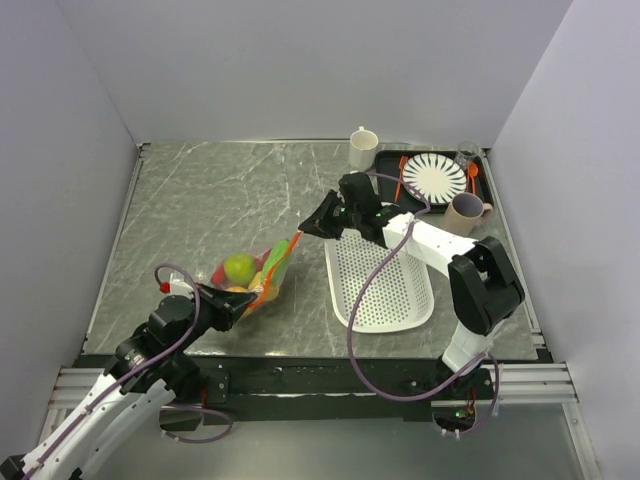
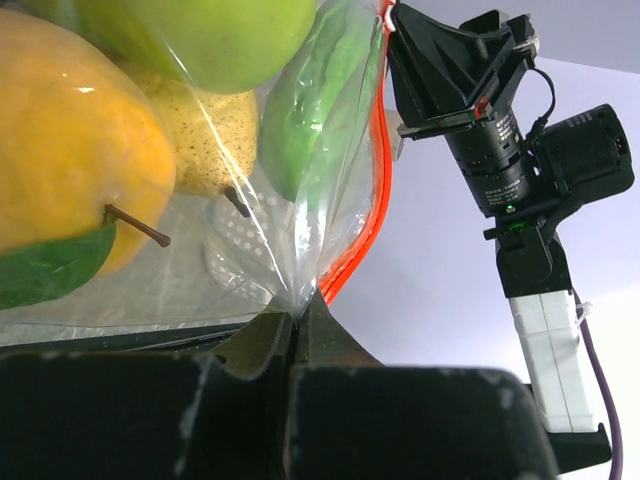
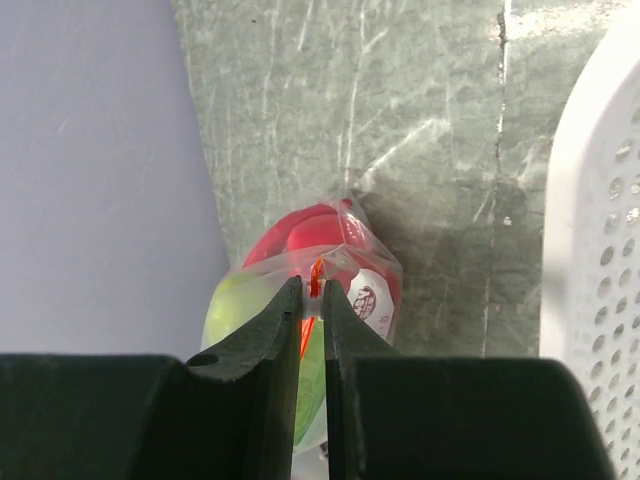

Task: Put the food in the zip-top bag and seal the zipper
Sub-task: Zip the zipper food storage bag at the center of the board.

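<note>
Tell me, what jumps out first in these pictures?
A clear bag of bright toy fruit is stretched out over the left half of the table. The left pincer pinches its corner, the right pincer its orange zipper. A white perforated basket lies beside it.

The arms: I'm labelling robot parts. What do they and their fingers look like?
The left arm and right arm have white links and bulky black joints; a purple cable loops along each. Their fingers are black tapering wedges. A small red tab sits near the left wrist.
</note>
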`<state>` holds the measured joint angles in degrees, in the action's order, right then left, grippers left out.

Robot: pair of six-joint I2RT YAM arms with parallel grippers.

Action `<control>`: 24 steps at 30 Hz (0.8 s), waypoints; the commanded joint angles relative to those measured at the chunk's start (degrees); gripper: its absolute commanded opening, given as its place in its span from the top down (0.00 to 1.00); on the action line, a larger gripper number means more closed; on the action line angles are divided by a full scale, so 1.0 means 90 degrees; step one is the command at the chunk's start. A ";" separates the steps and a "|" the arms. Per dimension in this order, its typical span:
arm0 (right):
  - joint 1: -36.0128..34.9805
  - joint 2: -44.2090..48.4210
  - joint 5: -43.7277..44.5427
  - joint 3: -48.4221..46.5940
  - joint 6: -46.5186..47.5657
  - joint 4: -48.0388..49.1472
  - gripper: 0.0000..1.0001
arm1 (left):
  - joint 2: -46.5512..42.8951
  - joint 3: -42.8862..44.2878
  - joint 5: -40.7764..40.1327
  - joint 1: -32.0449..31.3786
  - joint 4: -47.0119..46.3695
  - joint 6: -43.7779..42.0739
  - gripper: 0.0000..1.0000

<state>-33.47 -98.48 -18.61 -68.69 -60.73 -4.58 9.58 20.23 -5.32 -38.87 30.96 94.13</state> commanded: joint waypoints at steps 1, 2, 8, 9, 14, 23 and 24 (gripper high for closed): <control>0.0311 -0.0171 0.0573 -0.0327 0.0224 0.0001 1.00 | 0.0097 0.0106 -0.0072 -0.0007 -0.0091 -0.0058 0.99; 0.0350 -0.0210 0.0583 -0.0337 0.0234 0.0001 1.00 | 0.0078 0.0116 -0.0063 -0.0007 -0.0090 -0.0087 0.99; 0.0438 -0.0337 0.0574 -0.0454 0.0283 -0.0028 1.00 | -0.0127 0.0126 -0.0151 -0.0007 0.0085 -0.0029 0.99; 0.0448 -0.0347 0.0574 -0.0483 0.0293 -0.0038 1.00 | -0.0156 0.0116 -0.0151 -0.0007 0.0114 -0.0010 0.99; 0.0477 -0.0396 0.0506 -0.0669 0.0458 -0.0165 1.00 | -0.0137 -0.0030 0.0005 -0.0007 -0.0245 -0.0068 0.99; 0.0497 -0.0367 0.0740 -0.1107 0.1239 -0.0790 0.82 | 0.0409 0.0583 -0.0209 -0.0007 -0.0609 -0.0935 0.19; 0.0497 -0.0386 0.0643 -0.1167 0.1366 -0.0838 0.69 | 0.0516 0.0816 -0.0229 -0.0007 -0.0560 -0.1053 0.15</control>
<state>-28.88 -101.51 -14.15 -74.32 -53.93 -10.31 11.81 20.56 -5.15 -38.87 26.41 90.50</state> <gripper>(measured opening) 0.177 0.795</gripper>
